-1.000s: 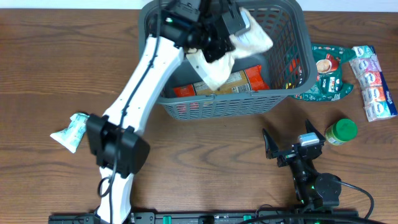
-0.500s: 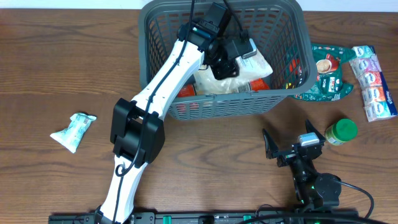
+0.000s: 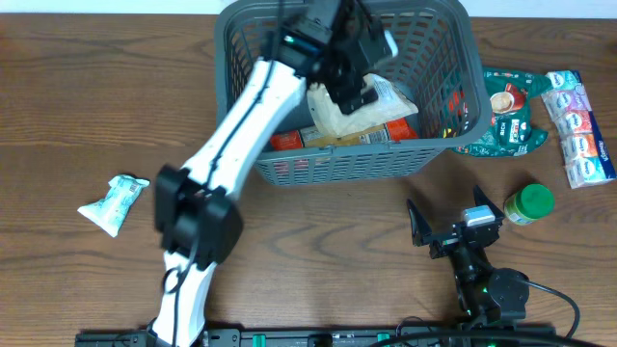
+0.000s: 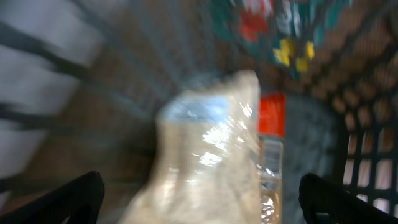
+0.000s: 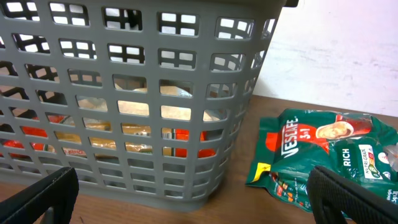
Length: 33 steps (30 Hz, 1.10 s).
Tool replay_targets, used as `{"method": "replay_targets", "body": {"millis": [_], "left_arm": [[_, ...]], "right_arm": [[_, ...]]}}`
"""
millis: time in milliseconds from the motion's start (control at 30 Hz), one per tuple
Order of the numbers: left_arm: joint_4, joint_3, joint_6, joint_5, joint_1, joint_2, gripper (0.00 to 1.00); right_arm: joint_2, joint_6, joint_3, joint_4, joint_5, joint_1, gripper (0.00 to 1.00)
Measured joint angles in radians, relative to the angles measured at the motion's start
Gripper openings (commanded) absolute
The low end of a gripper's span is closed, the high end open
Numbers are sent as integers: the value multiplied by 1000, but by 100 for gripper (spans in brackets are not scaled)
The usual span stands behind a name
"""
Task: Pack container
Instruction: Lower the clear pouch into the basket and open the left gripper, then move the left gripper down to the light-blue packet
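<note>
As it stands mouth-up, the container (image 3: 386, 162) runs left to right

A brown wooden table (image 3: 77, 96) is carrying everything. Toward its 9 o'clock edge, a crumpled white-and-green packet (image 3: 114, 202) is lying alone. Toward 2 o'clock, a green Nescafé 3-in-1 pouch (image 3: 509, 111) is lying flat, label up. At the pouch's 3 o'clock, a multipack of pastel tissue packets (image 3: 578, 125) is resting just beside it. At the pouch's 6 o'clock, a small green-lidded jar (image 3: 528, 203) is standing upright, apart from it. Toward 12 o'clock, a clear bag of pale contents (image 3: 386, 108) is lying across red-and-tan packets (image 3: 287, 142).
</note>
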Motion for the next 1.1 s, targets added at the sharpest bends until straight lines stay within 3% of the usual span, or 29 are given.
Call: {"method": "replay_targets", "body": {"millis": [167,300,467,567,800,1100], "left_arm": [[14,1,-96,-61,84,-229,98],[-31,19,-178,-227,198,-386,98],[-198,25,-262,-520,346,-463,99],[-341,24,-337,-626,429,-463,99],[-652,12,-646,-712,612,-461,98],[-788,-111,-1080,-728,725,-460,99]], "right_arm": [[0,0,0,0,0,0,99],[0,0,0,0,0,0,99],[0,0,0,0,0,0,99],[0,0,0,0,0,0,99],[0,0,0,0,0,0,99],[0,0,0,0,0,0,99]]}}
